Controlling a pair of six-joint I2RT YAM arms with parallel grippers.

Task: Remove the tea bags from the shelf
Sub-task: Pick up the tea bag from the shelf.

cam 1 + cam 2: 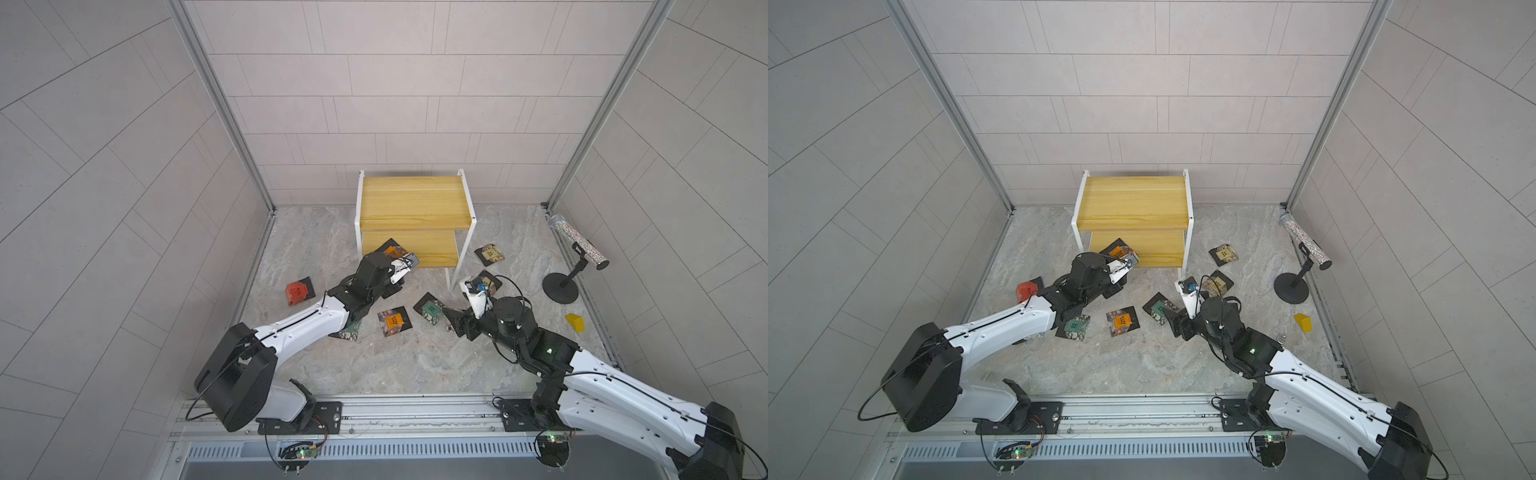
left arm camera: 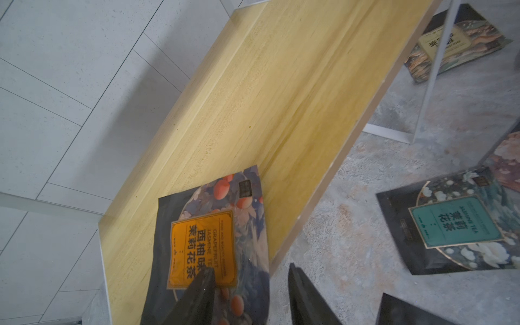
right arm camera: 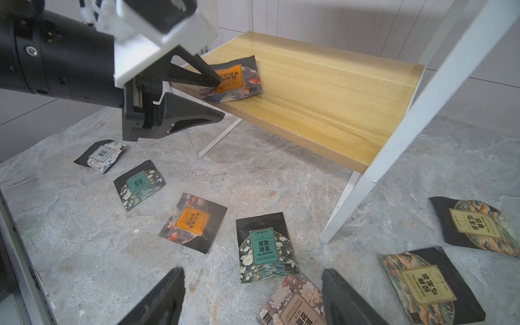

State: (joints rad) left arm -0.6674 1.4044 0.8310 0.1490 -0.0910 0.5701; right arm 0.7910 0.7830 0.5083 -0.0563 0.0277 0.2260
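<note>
The shelf (image 1: 415,199) (image 1: 1133,199) stands at the back, its top board bare. One orange-label tea bag (image 1: 392,250) (image 2: 208,239) (image 3: 239,77) lies on the lower board's front left corner. My left gripper (image 1: 409,266) (image 2: 250,278) (image 3: 221,97) is open at that corner. One finger rests over the bag and the other sits below the board's edge. Several tea bags lie on the floor: red (image 1: 297,291), orange (image 1: 392,321), teal (image 1: 431,309), tan (image 1: 490,253). My right gripper (image 1: 454,324) (image 3: 253,295) hangs open above a pink-flowered tea bag (image 3: 295,304).
A black stand with a glittery tube (image 1: 577,249) is at the far right, with a small yellow block (image 1: 575,322) in front of it. The shelf's white front leg (image 3: 346,202) stands close to my right gripper. Grey walls close in three sides.
</note>
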